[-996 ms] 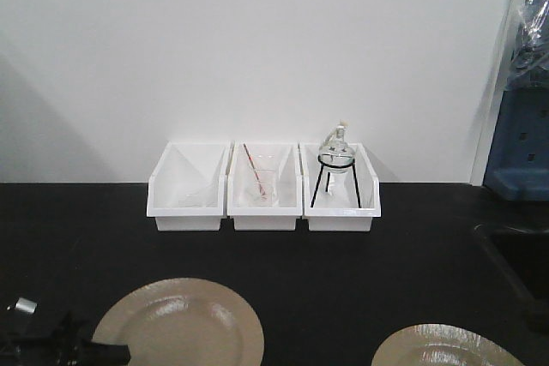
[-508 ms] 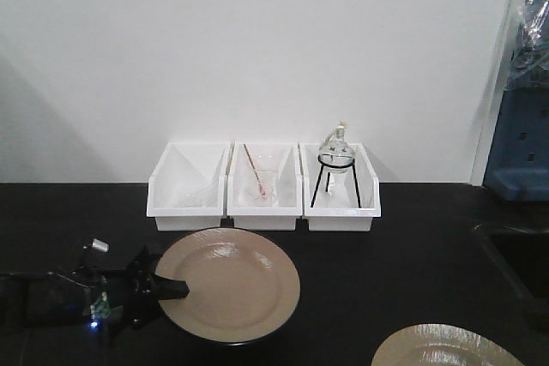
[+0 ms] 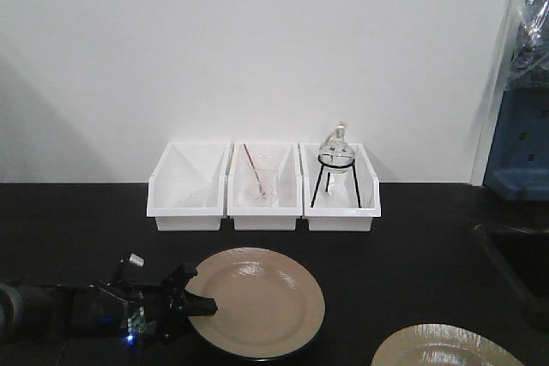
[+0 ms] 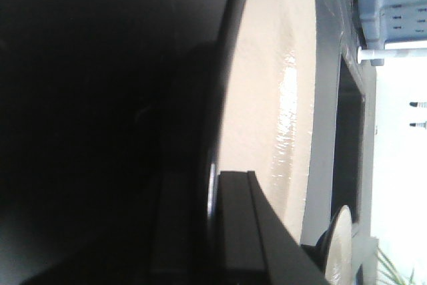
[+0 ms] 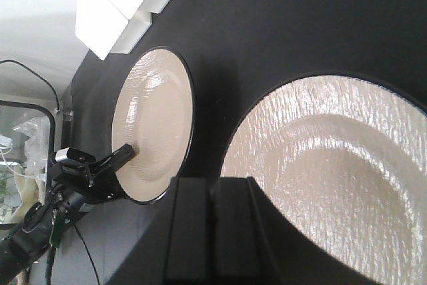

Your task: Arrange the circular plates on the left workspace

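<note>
Pinching left rim of one circular plate (image 3: 257,302) with left gripper (image 3: 199,303) jaws, in front of white bins (image 3: 263,188), seemingly just off counter (image 3: 412,246). Keep level; lower flat before releasing. Right gripper (image 5: 213,231) jaws: closed, empty.

My front camera: raised, faces forward across black countertop (image 3: 412,237) to white wall (image 3: 257,40), white bins (image 3: 263,188) at mid-distance. My left wrist camera: rolled sideways, very close along rim of left plate (image 3: 257,302). My right wrist camera: rolled too, close above right plate (image 3: 446,347), looking leftward. All three views share both plates; bins show in front and right wrist views.
</note>
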You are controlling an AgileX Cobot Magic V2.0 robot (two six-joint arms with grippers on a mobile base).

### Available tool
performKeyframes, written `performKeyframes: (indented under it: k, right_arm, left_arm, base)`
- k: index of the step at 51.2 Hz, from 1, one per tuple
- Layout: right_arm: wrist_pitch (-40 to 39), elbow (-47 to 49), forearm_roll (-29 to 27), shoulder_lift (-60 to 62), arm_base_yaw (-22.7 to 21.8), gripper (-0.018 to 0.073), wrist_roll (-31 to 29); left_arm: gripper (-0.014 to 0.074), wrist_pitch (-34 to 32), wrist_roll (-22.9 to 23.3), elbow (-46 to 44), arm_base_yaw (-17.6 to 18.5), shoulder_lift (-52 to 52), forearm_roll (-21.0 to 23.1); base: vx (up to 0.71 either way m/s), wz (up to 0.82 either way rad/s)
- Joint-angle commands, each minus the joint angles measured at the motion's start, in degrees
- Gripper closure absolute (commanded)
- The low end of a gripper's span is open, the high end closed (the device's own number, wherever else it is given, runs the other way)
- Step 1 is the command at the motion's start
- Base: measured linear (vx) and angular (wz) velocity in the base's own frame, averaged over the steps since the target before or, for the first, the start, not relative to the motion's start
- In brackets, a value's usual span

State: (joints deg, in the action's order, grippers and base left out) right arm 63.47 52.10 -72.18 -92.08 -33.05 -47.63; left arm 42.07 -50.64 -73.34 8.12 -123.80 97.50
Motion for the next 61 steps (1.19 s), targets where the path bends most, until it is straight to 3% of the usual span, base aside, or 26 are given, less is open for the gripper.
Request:
performKeyframes:
  k: [1, 9, 17, 28, 43, 55, 61]
  right_arm:
    - [1.8, 1.6, -4.1, 2.3, -0.1, 0.0563, -0.7]
    - [1.8, 1.6, -4.6, 2.3, -0.1, 0.0563, -0.7]
    - [2.0, 1.6, -4.5, 2.3, -0.1, 0.0563, -0.8]
    - [2.3, 1.6, -4.3, 2.3, -0.1, 0.0563, -1.2]
    - [2.3, 1.6, -2.8, 2.3, -0.1, 0.0560, -2.7]
    - [2.3, 1.6, -1.0, 2.3, -0.1, 0.0560, -5.7]
    - [1.8, 1.6, 1.0, 2.3, -0.1, 0.0560, -7.2]
  left_arm:
    - [0.0330, 3.1, -2.3, -1.6, 0.3, 3.3, 5.1]
    - [0.0140, 3.2, -3.5, -1.6, 0.3, 3.3, 4.9]
    - [0.0055, 3.8, -5.6, -1.7, -0.5, 3.3, 4.9]
    - [0.0055, 8.8, -7.3, -1.7, -4.2, 3.3, 2.4]
    - [0.0055, 16.1, -6.6, -1.7, -9.6, 3.3, -10.1]
    - [0.0094, 16.4, -6.6, -1.7, -12.7, 4.5, -20.0]
    - [0.0130, 16.7, -5.7, -1.7, -14.9, 6.8, -22.2]
  base:
    - [0.00, 0.00]
    - [0.00, 0.00]
    - [0.00, 0.00]
    - [0.00, 0.00]
    - [0.00, 0.00]
    - [0.00, 0.00]
    - [0.00, 0.00]
